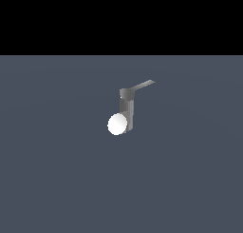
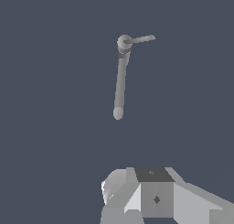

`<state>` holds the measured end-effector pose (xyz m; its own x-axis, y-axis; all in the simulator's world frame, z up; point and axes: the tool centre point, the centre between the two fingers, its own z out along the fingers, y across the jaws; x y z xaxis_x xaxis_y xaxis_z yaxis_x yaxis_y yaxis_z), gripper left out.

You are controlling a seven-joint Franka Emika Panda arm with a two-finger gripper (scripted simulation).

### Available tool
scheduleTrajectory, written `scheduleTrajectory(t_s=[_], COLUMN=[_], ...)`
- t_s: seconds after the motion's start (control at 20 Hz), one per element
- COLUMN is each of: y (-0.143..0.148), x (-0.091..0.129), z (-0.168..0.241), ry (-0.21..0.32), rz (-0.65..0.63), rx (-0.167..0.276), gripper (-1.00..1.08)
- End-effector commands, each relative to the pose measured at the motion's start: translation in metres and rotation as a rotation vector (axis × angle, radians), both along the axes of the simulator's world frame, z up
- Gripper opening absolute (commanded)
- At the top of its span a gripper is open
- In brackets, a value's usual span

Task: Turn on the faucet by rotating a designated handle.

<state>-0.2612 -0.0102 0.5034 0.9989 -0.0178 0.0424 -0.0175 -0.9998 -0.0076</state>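
The faucet (image 1: 127, 111) is a small grey upright column with a darker cap. The handle (image 1: 142, 85), a thin light-grey bar, sticks out from the cap toward the exterior view's right. The round white end of the faucet's spout shows in front of the column's foot. No gripper shows in the exterior view. In the wrist view the faucet's cap (image 2: 124, 42) and the handle (image 2: 141, 39) lie far off, with a long grey bar (image 2: 119, 81) running from the cap. Blocky grey and white parts of my gripper (image 2: 155, 195) show at the picture's edge, well apart from the faucet. Its fingers cannot be made out.
The faucet stands on a plain dark blue-grey floor (image 1: 57, 179). Nothing else stands on it in either view.
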Motion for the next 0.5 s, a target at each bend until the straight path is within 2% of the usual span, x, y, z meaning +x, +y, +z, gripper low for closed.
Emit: scheduleTrajectory(t_s=[0.0, 0.45], y=[0.0000, 0.0058], x=[0.0000, 0.0099], z=[0.0000, -0.0099], ry=[0.000, 0.001], rz=[0.000, -0.051], rx=[0.000, 0.001], gripper=[-1.00, -1.00])
